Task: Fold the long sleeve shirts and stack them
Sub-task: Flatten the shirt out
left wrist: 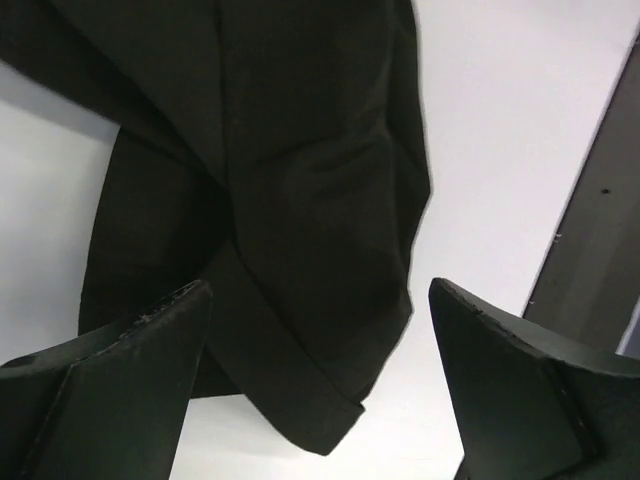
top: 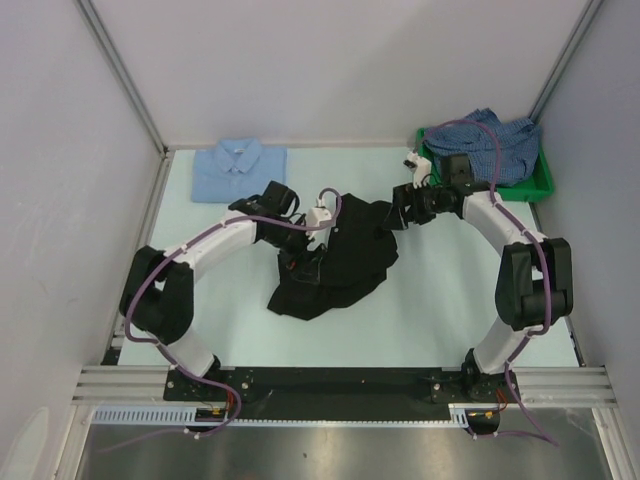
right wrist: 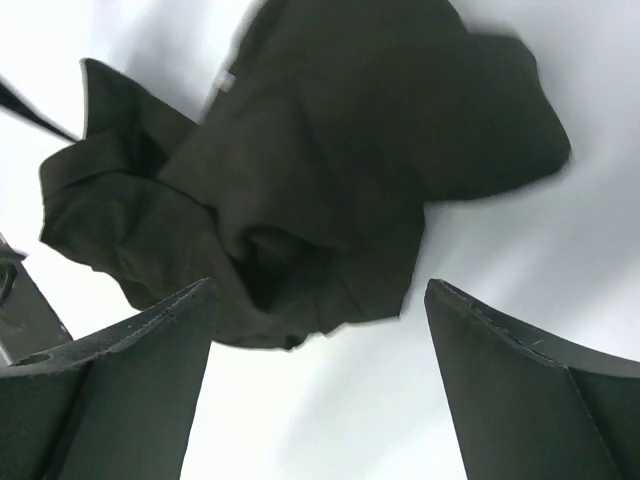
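Left gripper (left wrist: 318,290): jaws spread wide, nothing pinched between them, hanging just above the left side of the black shirt (top: 335,265), where a hemmed edge, perhaps a cuff, shows below the fingers

Right gripper (right wrist: 320,290): wide apart too, and empty, poised over the black shirt's far right corner with bunched cloth beneath it

Black shirt: here's the one in play, a crumpled heap on the table (top: 450,300) between the two arms, layers lapping over each other, nowhere near flat

Light blue shirt (top: 238,170): far and to the left of the black shirt, well apart from it, already a tidy folded rectangle with the collar showing

Checked shirt (top: 495,145): far and to the right of the black shirt, piled loose in the green bin (top: 540,185), not folded

Step in hand: by my reading one shirt is done, one is waiting, and the black shirt is at the spreading-out stage; neither gripper has hold of it

Next move calls for: each gripper to come down on its own side of the black shirt and close on a single edge, then draw outward together so the body lies flat before any fold

Watch for: grabbing several layers at once in that bunched middle, which would drag the heap rather than open it; black on black makes the seams hard to read in both wrist views
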